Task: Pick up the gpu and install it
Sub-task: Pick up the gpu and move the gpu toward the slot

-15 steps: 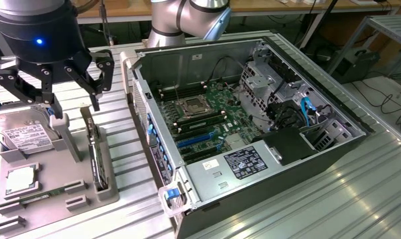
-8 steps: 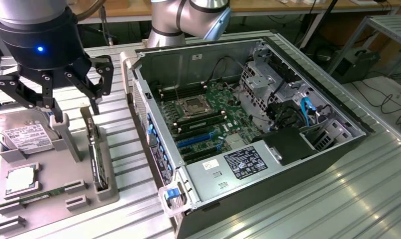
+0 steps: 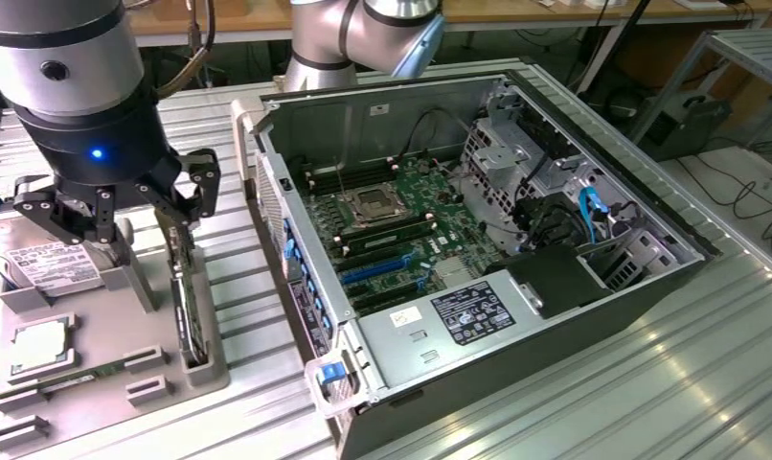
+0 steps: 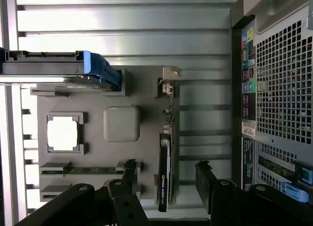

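Standing on its long edge in a slot of the grey plastic holder tray (image 4: 146, 113), the gpu (image 4: 165, 177), a thin flat card with a green board, a dark face and a narrow silver end bracket, is not yet gripped. The black end effector (image 4: 166, 163) hangs above it with the jaws wide apart. In the wrist view one finger is on each side of the card, and both are apart from it.

I judge the step in hand to be the approach for the grasp. To do it well, the card should be kept in the middle between the fingers, with the pads parallel to its two faces. Then both pads meet it together and do not push it sideways in the slot. The card is thin, so a gentle grip near the middle of its length, away from the bracket, seems safest.

The narrow green memory stick (image 4: 88, 170) lies in the same tray, near one finger, and that finger needs room. The tray rests on the ribbed metal surface (image 4: 122, 20), beside the open black computer case (image 3: 553, 383).
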{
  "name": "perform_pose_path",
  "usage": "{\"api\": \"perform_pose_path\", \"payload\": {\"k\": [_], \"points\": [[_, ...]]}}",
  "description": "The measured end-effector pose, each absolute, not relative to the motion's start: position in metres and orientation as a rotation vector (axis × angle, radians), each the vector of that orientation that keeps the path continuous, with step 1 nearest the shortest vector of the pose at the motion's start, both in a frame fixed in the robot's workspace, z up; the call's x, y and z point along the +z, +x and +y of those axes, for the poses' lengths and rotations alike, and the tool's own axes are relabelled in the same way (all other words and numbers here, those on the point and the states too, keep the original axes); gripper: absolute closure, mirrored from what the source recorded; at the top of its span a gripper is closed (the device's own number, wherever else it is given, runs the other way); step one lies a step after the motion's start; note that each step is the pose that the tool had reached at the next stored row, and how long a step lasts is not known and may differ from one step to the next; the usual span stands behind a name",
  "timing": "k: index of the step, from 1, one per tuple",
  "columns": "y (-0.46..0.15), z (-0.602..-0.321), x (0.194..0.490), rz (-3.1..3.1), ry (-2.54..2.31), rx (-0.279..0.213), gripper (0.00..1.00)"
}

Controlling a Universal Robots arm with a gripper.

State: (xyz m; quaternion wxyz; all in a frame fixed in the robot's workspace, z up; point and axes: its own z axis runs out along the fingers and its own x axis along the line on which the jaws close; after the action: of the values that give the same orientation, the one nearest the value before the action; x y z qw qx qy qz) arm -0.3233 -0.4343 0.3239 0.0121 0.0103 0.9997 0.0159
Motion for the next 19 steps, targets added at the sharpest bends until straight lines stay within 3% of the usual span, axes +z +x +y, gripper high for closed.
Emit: {"api": "perform_pose_path", "payload": {"k": [7, 19], "points": [[-0.323, -0.439, 0.295, 3.117, 0.032, 0.050, 0.40], [-0.323, -0.442, 0.291, 3.117, 0.032, 0.050, 0.40]]}}
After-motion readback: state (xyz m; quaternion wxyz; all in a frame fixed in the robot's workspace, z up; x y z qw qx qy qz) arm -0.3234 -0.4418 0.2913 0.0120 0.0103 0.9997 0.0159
